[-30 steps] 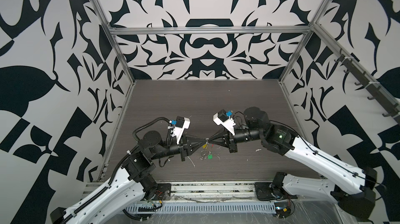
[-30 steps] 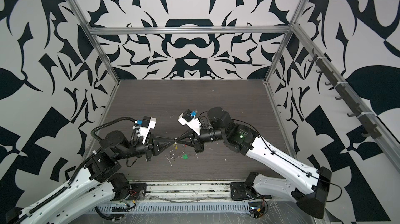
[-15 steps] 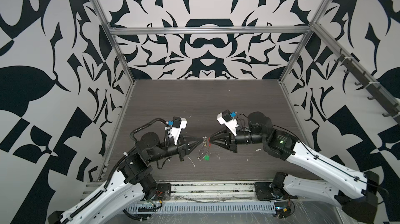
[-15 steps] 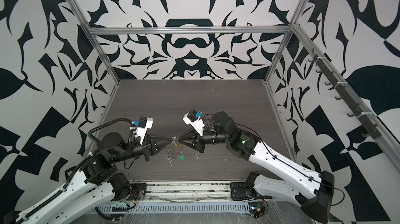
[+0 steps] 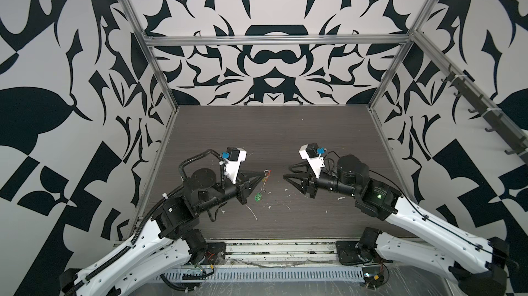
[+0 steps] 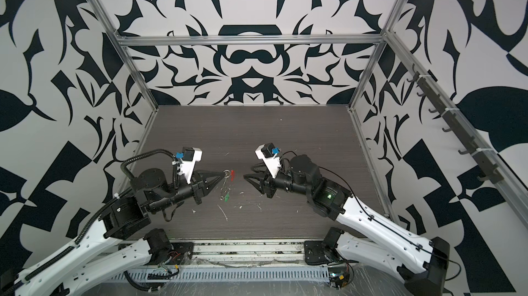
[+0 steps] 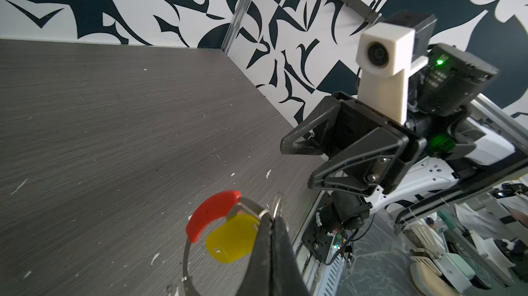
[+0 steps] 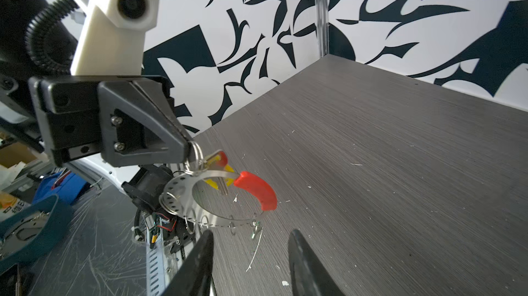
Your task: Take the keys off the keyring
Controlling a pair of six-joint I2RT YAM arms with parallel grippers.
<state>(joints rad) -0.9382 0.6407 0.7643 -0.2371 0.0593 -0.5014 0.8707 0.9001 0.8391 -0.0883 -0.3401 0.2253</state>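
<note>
Over the grained, fleck-strewn surface (image 8: pixel 400 151), the left end effector (image 8: pixel 186 147) is pinched on a small silver split ring (image 8: pixel 197 152); the perforated metal keyring (image 8: pixel 178 191), red sleeve (image 8: pixel 257 191) and yellow key tag (image 7: pixel 231 241) dangle from it. The right end effector (image 8: pixel 251 234) faces them, jaws apart, empty.

You're seeing a red sleeve (image 8: pixel 257 190) on a silver keyring (image 8: pixel 178 187), one yellow tag (image 7: pixel 231 240), one green tag (image 6: pixel 226 198), a dark grey wood-grain table (image 5: pixel 271 137), black-and-white swirl-patterned walls (image 5: pixel 271 0)

Perforated silver keyring (image 8: pixel 177 191) with red sleeve (image 8: pixel 257 190), aloft and tilted; yellow tag (image 7: pixel 231 241) up top, green tag (image 6: pixel 226 198) lowest.
</note>
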